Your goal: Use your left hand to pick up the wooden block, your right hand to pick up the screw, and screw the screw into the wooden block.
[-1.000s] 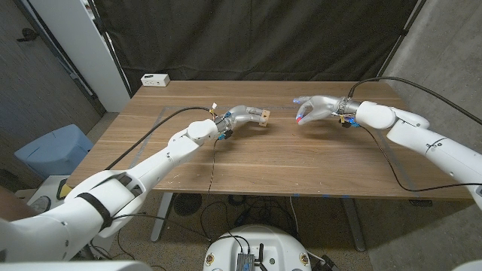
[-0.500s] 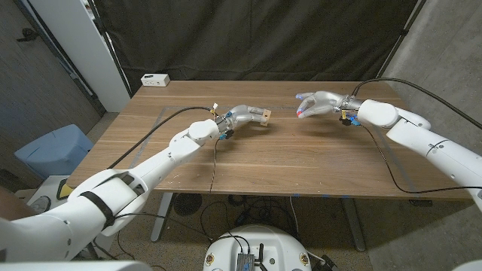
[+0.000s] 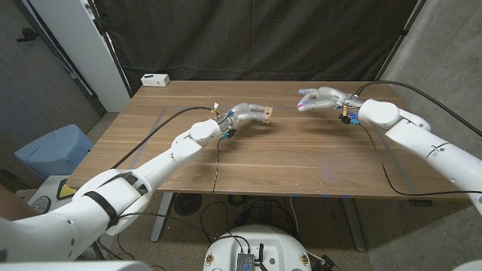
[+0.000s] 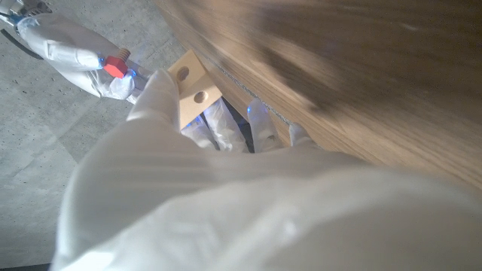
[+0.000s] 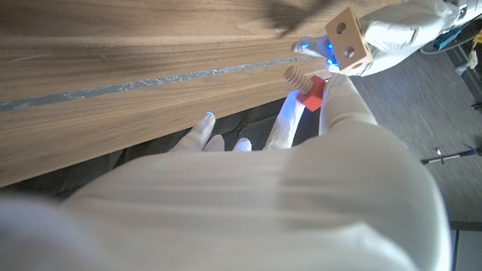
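— Where's everything?

— My left hand [image 3: 242, 115] grips the wooden block [image 3: 261, 114] at upper centre, holes [image 4: 199, 96] outward; my right hand [image 3: 316, 98] pinches the screw [image 5: 303, 84] by its red head.

— Handling?

— Both light and rigid, I'd judge — keep holding the head, threads free.

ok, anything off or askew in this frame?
Nothing stands out. The left robot hand holds the wooden block above the table; the right robot hand holds the red-headed screw, its thread toward the table. Nothing looks spilled or damaged.
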Tool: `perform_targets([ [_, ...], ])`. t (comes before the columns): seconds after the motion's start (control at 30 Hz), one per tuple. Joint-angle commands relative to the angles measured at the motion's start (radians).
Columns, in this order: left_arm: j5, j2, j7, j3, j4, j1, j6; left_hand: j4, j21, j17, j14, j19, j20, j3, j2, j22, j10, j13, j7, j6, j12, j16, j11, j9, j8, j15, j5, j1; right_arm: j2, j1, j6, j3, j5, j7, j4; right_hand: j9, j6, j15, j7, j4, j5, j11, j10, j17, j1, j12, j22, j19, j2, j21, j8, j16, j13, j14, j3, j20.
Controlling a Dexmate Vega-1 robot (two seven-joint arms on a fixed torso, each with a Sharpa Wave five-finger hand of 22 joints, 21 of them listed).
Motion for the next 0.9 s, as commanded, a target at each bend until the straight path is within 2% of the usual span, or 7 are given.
perform_targets([
  [0.03,-0.001,-0.026,0.027,-0.004,0.021,0.006,-0.042,0.005,0.002,0.002,-0.001,0.003,0.009,0.002,0.01,0.005,-0.006,0.002,0.002,0.01,0.0,0.004,-0.001,0.004,0.009,-0.001,-0.001,0.004,0.002,-0.045,-0.065,0.043,0.11,-0.029,-0.053,0.002,0.005,0.004,0.01,0.003,-0.001,0.004,0.003,0.002,0.015,0.0,0.002,0.008,0.006,0.005,0.008,0.005,0.002,0.009,-0.002,-0.001],
  [0.37,-0.008,-0.06,0.036,-0.003,0.055,0.005,-0.072,0.004,0.003,0.002,0.0,0.006,0.011,0.002,0.01,0.005,-0.008,0.001,0.002,0.011,-0.001,0.004,-0.001,0.004,0.009,-0.002,-0.001,0.006,0.012,-0.103,-0.121,0.085,0.192,-0.106,-0.116,0.004,0.013,0.011,0.019,0.005,-0.006,0.012,0.009,0.002,0.014,-0.002,0.002,0.014,0.008,0.005,0.014,0.006,0.003,0.016,-0.004,-0.001],
  [0.47,-0.012,-0.071,0.035,-0.002,0.065,0.006,-0.08,0.004,0.003,0.002,0.0,0.005,0.011,0.001,0.01,0.005,-0.008,0.0,0.002,0.01,0.0,0.005,-0.001,0.004,0.009,-0.002,-0.001,0.006,0.032,-0.13,-0.121,0.103,0.225,-0.145,-0.128,0.004,0.014,0.014,0.02,0.005,-0.007,0.015,0.012,0.001,0.014,-0.002,0.002,0.015,0.008,0.005,0.015,0.006,0.003,0.017,-0.005,0.0],
  [0.9,-0.017,-0.099,0.027,0.003,0.117,-0.01,-0.099,0.006,0.002,0.002,-0.001,0.005,0.009,-0.001,0.012,0.005,-0.01,-0.002,0.002,0.01,0.0,0.004,-0.001,0.004,0.008,-0.002,-0.001,0.004,0.087,-0.176,-0.106,0.129,0.273,-0.253,-0.142,0.001,0.016,0.017,0.024,0.006,-0.01,0.017,0.016,0.001,0.013,-0.003,0.002,0.016,0.009,0.004,0.016,0.007,0.003,0.022,-0.007,0.004],
])
